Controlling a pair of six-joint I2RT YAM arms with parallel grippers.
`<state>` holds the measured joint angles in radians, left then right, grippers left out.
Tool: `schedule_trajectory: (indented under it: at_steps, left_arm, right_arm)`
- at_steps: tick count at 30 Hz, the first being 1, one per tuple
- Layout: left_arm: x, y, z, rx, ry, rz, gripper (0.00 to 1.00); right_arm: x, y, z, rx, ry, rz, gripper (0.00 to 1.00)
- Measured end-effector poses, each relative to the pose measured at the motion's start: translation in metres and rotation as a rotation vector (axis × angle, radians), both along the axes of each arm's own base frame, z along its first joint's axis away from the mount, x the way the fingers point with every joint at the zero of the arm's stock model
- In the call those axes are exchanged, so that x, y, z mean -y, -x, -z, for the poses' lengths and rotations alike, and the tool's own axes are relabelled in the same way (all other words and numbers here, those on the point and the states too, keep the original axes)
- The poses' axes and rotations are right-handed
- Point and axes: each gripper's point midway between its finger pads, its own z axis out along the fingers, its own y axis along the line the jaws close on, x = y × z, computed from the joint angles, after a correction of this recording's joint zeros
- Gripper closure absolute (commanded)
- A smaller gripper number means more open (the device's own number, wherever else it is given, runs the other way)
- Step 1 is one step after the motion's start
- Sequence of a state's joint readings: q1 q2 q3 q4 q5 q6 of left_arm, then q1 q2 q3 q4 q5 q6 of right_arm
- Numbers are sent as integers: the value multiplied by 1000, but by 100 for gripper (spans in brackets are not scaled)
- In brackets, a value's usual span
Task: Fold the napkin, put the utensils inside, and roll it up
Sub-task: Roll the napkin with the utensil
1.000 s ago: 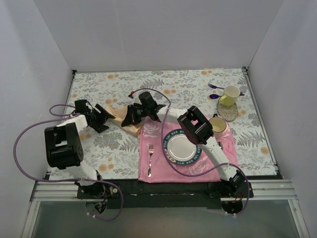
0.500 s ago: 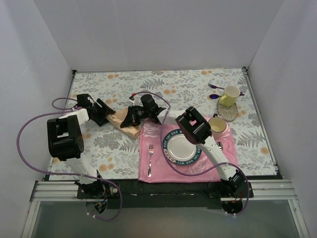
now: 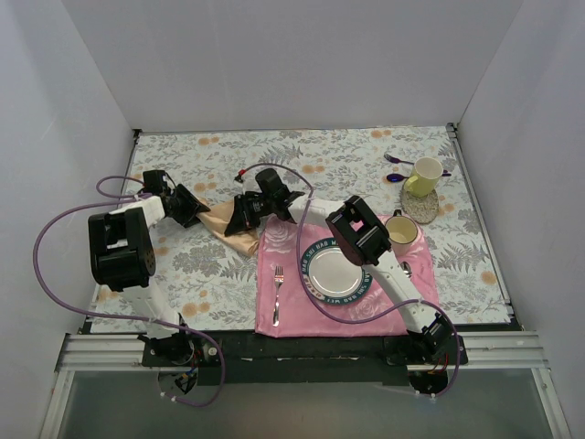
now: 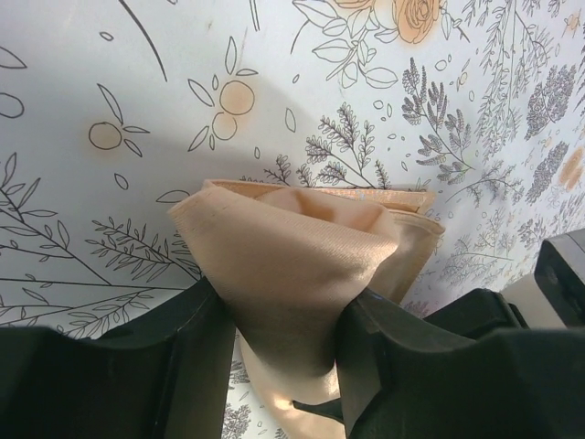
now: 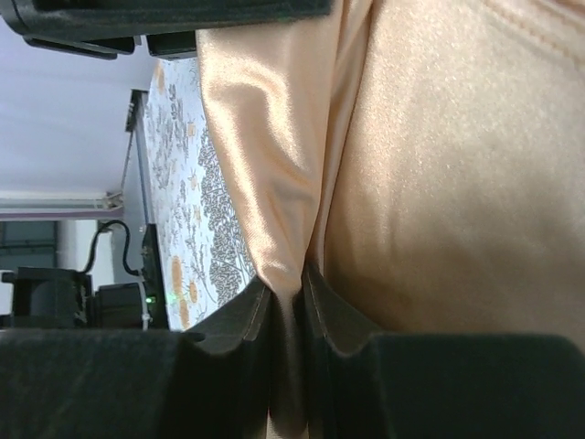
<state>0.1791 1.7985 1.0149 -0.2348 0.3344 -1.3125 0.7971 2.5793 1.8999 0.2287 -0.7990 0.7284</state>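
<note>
My left fingers (image 3: 195, 209) hold the napkin (image 3: 226, 229) by its left end; the peach-gold cloth is bunched up between them and touches both sides, so they stand narrow around it. My right fingers (image 3: 239, 216) pinch a thin fold of the same napkin near its middle; they are almost closed, with just the cloth in between. The napkin is crumpled, not flat; it sits on the flowery bench (image 3: 320, 165), just beside the far left corner of the pink mat (image 3: 297, 315). On the mat lie a round plate (image 3: 335, 273) and, to its left, a silver fork (image 3: 277, 293); a cup (image 3: 400, 229) stands at the mat's far right corner. A yellow cup (image 3: 423, 176) stands well apart, far off to the right, with purple spoons (image 3: 396, 161) just beside it.
</note>
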Motion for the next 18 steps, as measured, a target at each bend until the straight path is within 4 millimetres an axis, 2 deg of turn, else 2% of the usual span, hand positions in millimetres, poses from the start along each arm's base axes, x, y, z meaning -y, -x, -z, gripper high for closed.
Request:
schedule_trajectory:
  at_steps: [1,3,4,7,13,18]
  left_arm:
    - [0,0,0,0,1,1,78]
    - [0,-1,0,-1,2,2,78]
    - [0,-2,0,1,1,3,79]
    - [-1,-2,0,5,-5,10,81]
    - [0,-2,1,8,-5,25,82]
    - [1,-2,1,7,2,32,80]
  right_arm:
    - [0,-1,0,20,8,-7,63]
    - [0,-3,-2,59,35,-21,52]
    - [0,-6,-4,99,47,-32,44]
    - [-3,-15,-11,255,92,-45,32]
    - [4,-17,-19,549,251,-63,14]
    - [-8,4,-25,761,376,-99,5]
